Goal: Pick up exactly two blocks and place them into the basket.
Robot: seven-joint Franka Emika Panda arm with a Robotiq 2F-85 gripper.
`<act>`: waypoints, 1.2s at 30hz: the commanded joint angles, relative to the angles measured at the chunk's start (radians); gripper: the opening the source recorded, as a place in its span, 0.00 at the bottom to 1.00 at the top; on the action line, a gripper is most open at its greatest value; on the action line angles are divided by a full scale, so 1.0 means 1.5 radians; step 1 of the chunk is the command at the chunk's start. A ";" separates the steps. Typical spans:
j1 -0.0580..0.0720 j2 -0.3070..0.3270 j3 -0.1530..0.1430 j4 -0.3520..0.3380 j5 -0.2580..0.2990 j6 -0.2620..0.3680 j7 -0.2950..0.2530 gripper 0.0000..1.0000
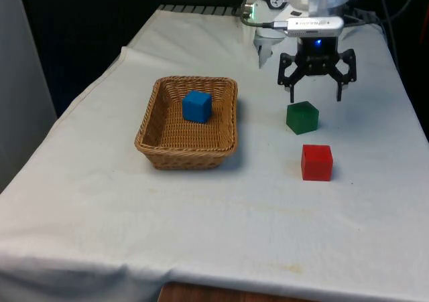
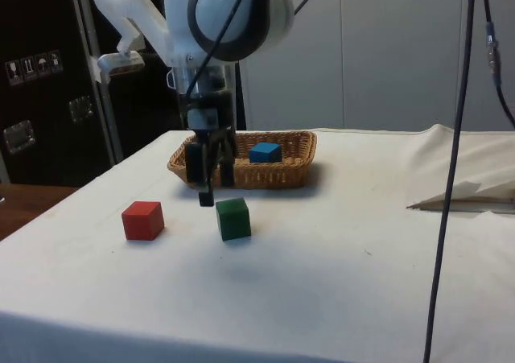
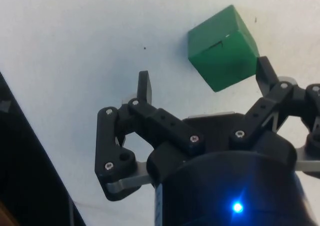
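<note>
Your desk (image 1: pixel 201 221) under its white cloth carries a wicker basket (image 1: pixel 161 131) off to the gripper's (image 1: pixel 316 91) side, a green block (image 1: pixel 302 118) just below the gripper, and a red block (image 1: pixel 316 163) beyond that.

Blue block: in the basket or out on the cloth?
In. The blue block sits on the floor of the wicker basket, inside its rim; the side view agrees.

One block (image 1: pixel 196 106) lies in the wicker basket (image 1: pixel 161 116), near the table's (image 1: pixel 201 235) middle. Toward the front view's right edge, a second block (image 1: pixel 302 117) lies behind a third (image 1: pixel 316 162), apart.
</note>
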 commanded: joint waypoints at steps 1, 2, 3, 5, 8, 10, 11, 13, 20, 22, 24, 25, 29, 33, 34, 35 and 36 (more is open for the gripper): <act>-0.002 -0.001 0.003 -0.003 0.005 0.004 -0.006 1.00; -0.002 0.002 0.003 -0.003 0.005 0.006 -0.007 1.00; -0.002 0.005 0.004 -0.002 0.005 0.008 -0.009 1.00; 0.000 0.004 0.000 -0.002 0.000 0.001 -0.007 1.00; -0.003 0.023 0.007 -0.001 0.006 0.026 -0.031 1.00; -0.002 0.030 0.007 -0.001 0.004 0.037 -0.039 1.00; -0.001 0.033 0.007 -0.001 0.003 0.041 -0.043 1.00; 0.001 0.038 0.003 -0.001 -0.001 0.043 -0.045 1.00; -0.001 0.052 0.008 -0.006 0.003 0.079 -0.083 1.00; 0.000 0.055 0.004 -0.005 -0.001 0.074 -0.085 1.00; -0.004 0.054 0.007 -0.012 0.004 0.087 -0.100 1.00; -0.005 0.053 0.007 -0.015 0.004 0.089 -0.105 1.00; -0.007 0.050 0.005 -0.027 0.005 0.099 -0.127 1.00; -0.009 0.050 0.005 -0.031 0.005 0.104 -0.138 1.00; -0.009 0.051 0.004 -0.033 0.005 0.106 -0.141 1.00; -0.009 0.051 0.004 -0.035 0.005 0.109 -0.144 1.00; -0.009 0.052 0.004 -0.036 0.005 0.111 -0.146 1.00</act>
